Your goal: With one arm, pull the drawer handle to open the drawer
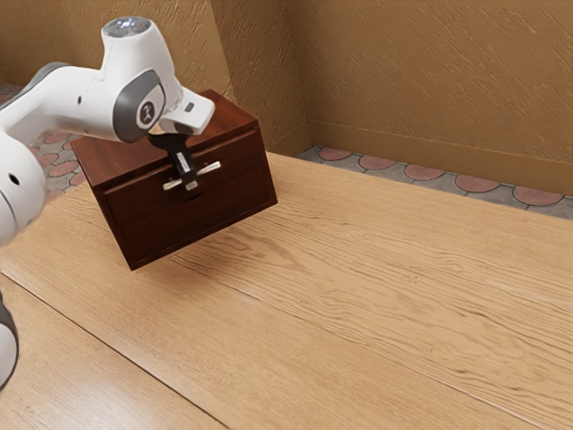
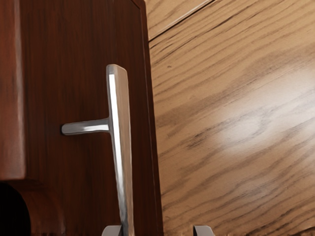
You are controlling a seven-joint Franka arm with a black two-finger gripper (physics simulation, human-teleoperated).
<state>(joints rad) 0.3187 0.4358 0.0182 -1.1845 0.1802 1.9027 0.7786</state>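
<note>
black claw (image 1: 188,184) open astride the silver drawer handle (image 2: 118,147), no grip on it

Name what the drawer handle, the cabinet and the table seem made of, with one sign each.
Drawer handle: probably polished metal, silvery with bright highlights. Cabinet: dark reddish wood, faint grain, low sheen. Table: light wood, seemingly varnished; bold grain, soft glare.

Polished metal handle (image 2: 119,147), glossy dark-wood drawer (image 2: 74,64)
</note>
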